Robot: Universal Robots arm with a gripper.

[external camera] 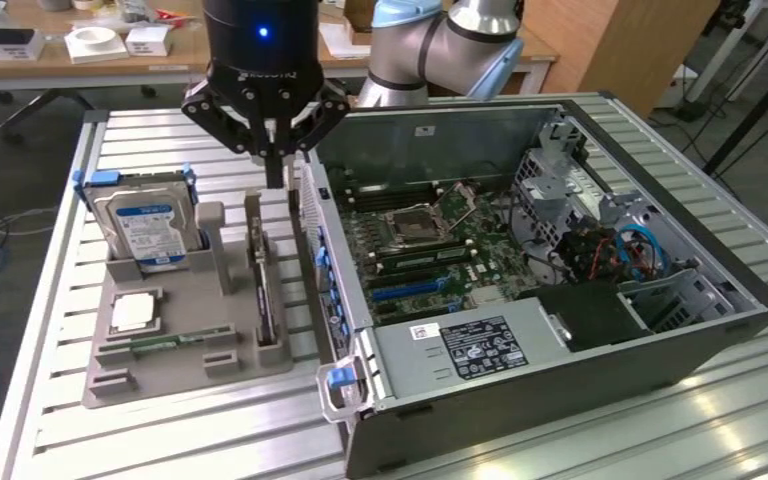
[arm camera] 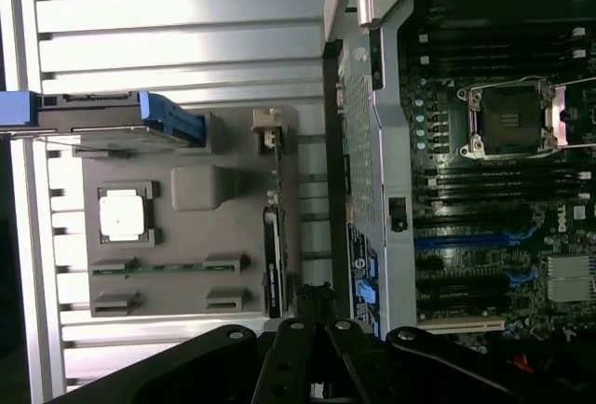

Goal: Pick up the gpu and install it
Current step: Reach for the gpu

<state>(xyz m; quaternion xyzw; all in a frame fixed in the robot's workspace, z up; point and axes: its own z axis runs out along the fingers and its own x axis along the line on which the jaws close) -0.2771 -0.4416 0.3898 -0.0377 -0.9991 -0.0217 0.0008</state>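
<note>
Overhead, hand (external camera: 275, 180) narrow, empty, above gpu (external camera: 263, 290) in grey tray (external camera: 184, 345); slatted metal table (external camera: 157, 440), desk (external camera: 91, 70) behind.

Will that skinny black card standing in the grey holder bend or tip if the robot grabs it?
The gpu looks like a stiff flat board, so it probably won't flop. It stands on edge in the grey holder, so outside the slot it might tip. Thin, so likely light.

Light: bright, even indoor light from above on the slatted metal table (external camera: 157, 440).
Glare: white bands along the slats; sheen beside the computer case (external camera: 584, 390).
Shadows: soft; case interior dim.
Contrast: the gripper (arm camera: 315, 300) reads as black silhouette in the wrist view.
</note>
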